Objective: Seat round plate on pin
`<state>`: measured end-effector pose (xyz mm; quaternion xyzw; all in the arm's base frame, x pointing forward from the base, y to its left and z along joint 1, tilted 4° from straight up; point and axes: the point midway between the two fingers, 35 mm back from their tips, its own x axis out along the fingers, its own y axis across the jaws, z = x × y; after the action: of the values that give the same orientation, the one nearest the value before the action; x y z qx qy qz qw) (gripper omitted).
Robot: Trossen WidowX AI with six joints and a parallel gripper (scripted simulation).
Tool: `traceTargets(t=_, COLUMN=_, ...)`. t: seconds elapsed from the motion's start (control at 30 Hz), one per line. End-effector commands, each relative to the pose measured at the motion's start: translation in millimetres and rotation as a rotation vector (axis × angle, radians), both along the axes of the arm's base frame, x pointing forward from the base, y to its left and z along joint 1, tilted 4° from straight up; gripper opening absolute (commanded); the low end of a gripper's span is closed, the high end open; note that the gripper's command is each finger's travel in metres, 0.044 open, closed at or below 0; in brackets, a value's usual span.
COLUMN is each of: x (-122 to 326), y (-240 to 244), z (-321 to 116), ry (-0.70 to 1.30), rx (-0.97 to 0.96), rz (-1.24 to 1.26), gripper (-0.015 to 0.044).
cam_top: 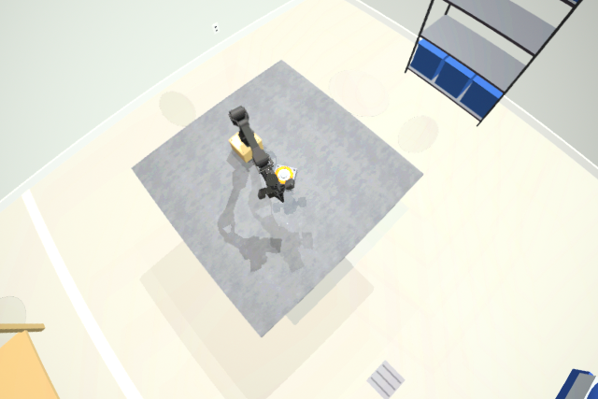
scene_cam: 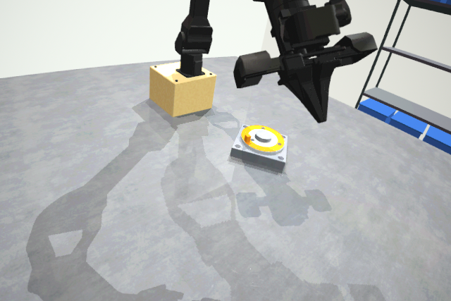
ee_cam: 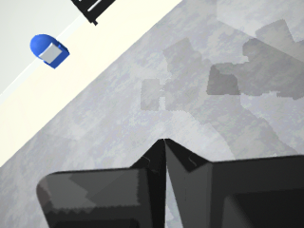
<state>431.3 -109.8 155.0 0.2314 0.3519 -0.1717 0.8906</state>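
The mottled grey mat (scene_cam: 109,188) lay under everything, with the tan wooden mounting block (scene_cam: 182,88) of the black six-joint arm (scene_cam: 198,17) at its far side. To the right and nearer sat the small square grey metal base (scene_cam: 259,151), carrying the round yellow-orange plate (scene_cam: 263,138) around a pale central post (scene_cam: 263,134). The plate's little orange tab (scene_cam: 247,139) stood at its left edge; neither the pin nor the hole beside the tab could be made out.

The black parallel-jaw gripper (scene_cam: 320,117) hung above and to the right of the plate, apart from it, its two fingers pressed together into one point with nothing between them; the wrist view showed mat just beyond the tips.

The likely plan was to nudge the tab with that closed point. The risks: a descent landing on the plate's face rather than beside the tab would jam the plate harder onto the pin; a push too far would carry the hole past the pin; a sideways shove could slide the whole base.
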Motion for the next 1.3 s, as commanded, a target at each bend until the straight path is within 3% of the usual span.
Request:
traceTargets(t=0.0, x=-43, y=35, z=-56, ry=0.275, rx=-0.067, rz=0.173, gripper=0.0)
traceTargets(t=0.23, x=-131, y=85, z=-120, ry=0.76, rx=-0.162, rz=0.566, gripper=0.0)
traceTargets(t=0.5, x=-137, y=84, z=-122, ry=0.763, rx=-0.162, rz=0.568, gripper=0.0)
traceTargets(t=0.8, x=-138, y=80, z=-168, ry=0.763, rx=-0.162, rz=0.568, gripper=0.0)
traceTargets(t=1.27, x=-149, y=80, z=-170, ry=0.764, rx=-0.162, rz=0.568, gripper=0.0)
